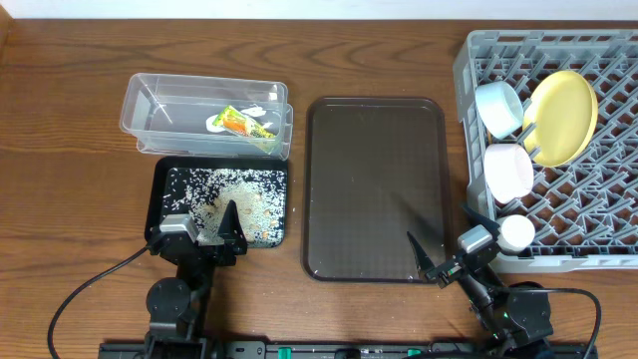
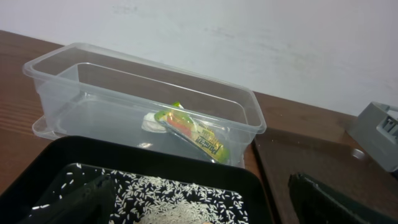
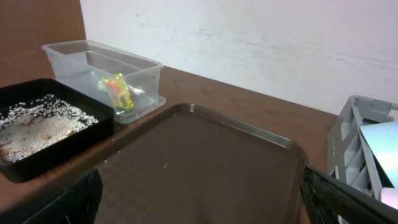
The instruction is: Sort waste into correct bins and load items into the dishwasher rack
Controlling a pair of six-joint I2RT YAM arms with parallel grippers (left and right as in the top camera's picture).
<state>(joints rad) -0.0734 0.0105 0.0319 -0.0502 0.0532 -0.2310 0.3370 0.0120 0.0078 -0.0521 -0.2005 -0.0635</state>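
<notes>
Bottom of frame, both claws gape wide, empty: left gripper (image 1: 199,231) by the shallow black rectangular tray (image 1: 157,194) of loose white rice grains (image 1: 234,189), right gripper (image 1: 437,221) beside the large grey lattice rack (image 1: 598,229). Upper left, the crumpled green-and-orange wrapper (image 1: 237,122) lies in the clear plastic tub (image 1: 150,95).

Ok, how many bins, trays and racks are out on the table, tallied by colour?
clear tub: 1
black tray: 1
dark brown serving tray: 1
grey rack: 1
Total: 4
</notes>
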